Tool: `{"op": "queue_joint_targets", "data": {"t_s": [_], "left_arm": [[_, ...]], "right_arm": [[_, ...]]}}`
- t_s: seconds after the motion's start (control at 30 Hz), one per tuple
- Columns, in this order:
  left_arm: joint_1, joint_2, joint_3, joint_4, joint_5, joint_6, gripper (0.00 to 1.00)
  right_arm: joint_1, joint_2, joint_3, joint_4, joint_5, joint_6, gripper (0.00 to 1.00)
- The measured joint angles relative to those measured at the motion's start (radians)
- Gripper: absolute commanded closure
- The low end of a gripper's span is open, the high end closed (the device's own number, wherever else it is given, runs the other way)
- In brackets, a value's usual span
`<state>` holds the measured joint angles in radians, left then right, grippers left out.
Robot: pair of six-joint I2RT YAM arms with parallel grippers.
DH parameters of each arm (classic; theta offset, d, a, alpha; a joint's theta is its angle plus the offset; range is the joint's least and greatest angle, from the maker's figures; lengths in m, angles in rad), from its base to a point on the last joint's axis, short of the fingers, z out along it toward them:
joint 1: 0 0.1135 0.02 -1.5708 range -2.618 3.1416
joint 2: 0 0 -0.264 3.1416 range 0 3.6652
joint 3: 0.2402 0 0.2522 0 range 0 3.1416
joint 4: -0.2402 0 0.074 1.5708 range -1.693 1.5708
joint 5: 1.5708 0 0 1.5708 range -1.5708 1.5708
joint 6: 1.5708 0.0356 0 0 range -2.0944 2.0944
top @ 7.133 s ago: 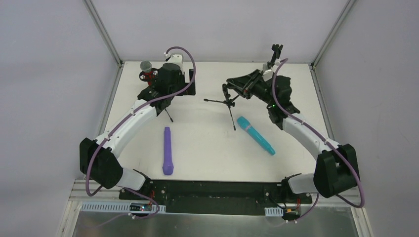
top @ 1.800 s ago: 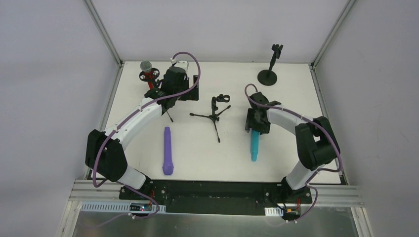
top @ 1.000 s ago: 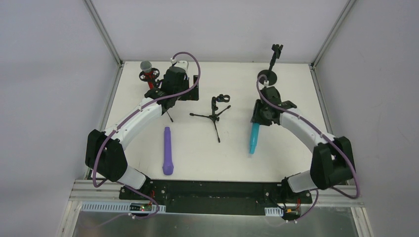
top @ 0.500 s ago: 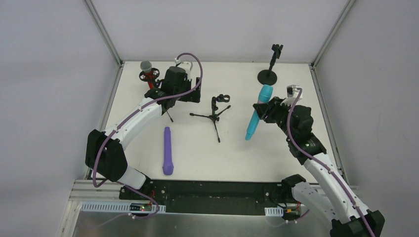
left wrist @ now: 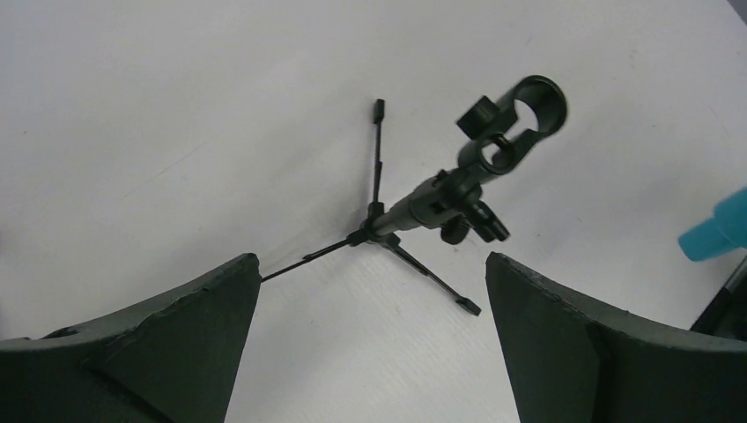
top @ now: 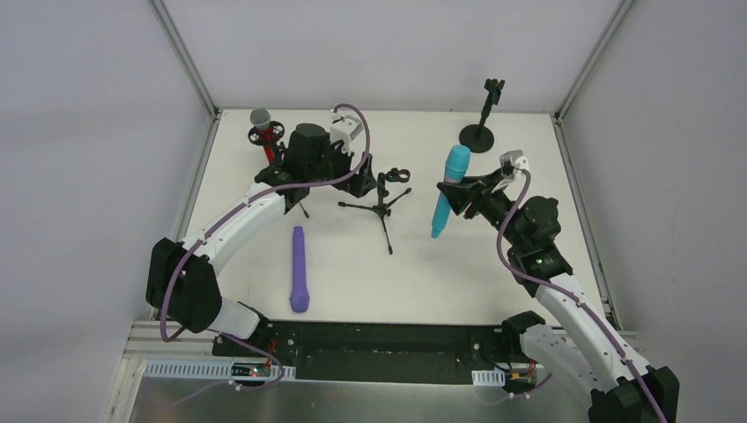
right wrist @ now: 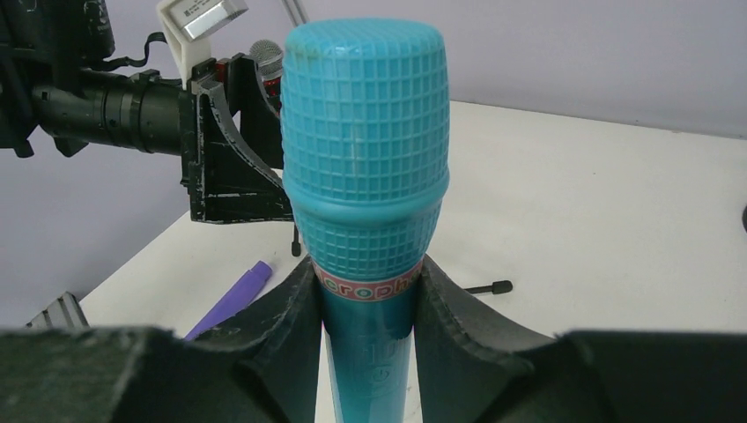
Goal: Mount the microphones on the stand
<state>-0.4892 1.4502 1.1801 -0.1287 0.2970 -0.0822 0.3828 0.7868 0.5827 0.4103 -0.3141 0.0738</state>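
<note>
My right gripper (top: 458,196) is shut on the cyan microphone (top: 447,189), just below its head, and holds it off the table, upright and tilted. In the right wrist view the cyan microphone (right wrist: 366,176) stands clamped between the fingers of the right gripper (right wrist: 370,300). A black tripod stand (top: 384,198) with an empty clip (top: 396,175) stands mid-table, left of the held microphone. My left gripper (top: 361,179) hangs open just left of it, and its wrist view shows the tripod stand (left wrist: 423,207) beyond the open left gripper (left wrist: 372,264). The purple microphone (top: 299,269) lies flat at the near left. The red microphone (top: 262,123) sits upright in a small stand at the back left.
A round-based stand (top: 480,123) with an empty clip stands at the back right. The tip of the cyan microphone (left wrist: 718,233) shows at the right edge of the left wrist view. Metal frame posts and grey walls border the table.
My right arm has carried the cyan microphone a little left and up, toward the tripod. My left gripper has shifted right, closer to the tripod, and stays open.
</note>
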Motion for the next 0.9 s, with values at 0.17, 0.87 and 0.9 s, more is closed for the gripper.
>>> {"op": "queue_joint_targets", "data": {"t_s": [0.17,0.87,0.9], "left_arm": [[0.0,-0.051,-0.113,0.182,0.17,0.022,0.02],[-0.016,0.128,-0.209,0.568,0.416,0.019,0.51],[-0.016,0.131,-0.207,0.57,0.428,0.022,0.57]], "right_arm": [[0.0,0.011,-0.025,0.059,-0.055,-0.016,1.0],[0.0,0.019,-0.041,0.089,-0.095,-0.031,1.0],[0.0,0.019,-0.041,0.089,-0.095,-0.031,1.0]]}}
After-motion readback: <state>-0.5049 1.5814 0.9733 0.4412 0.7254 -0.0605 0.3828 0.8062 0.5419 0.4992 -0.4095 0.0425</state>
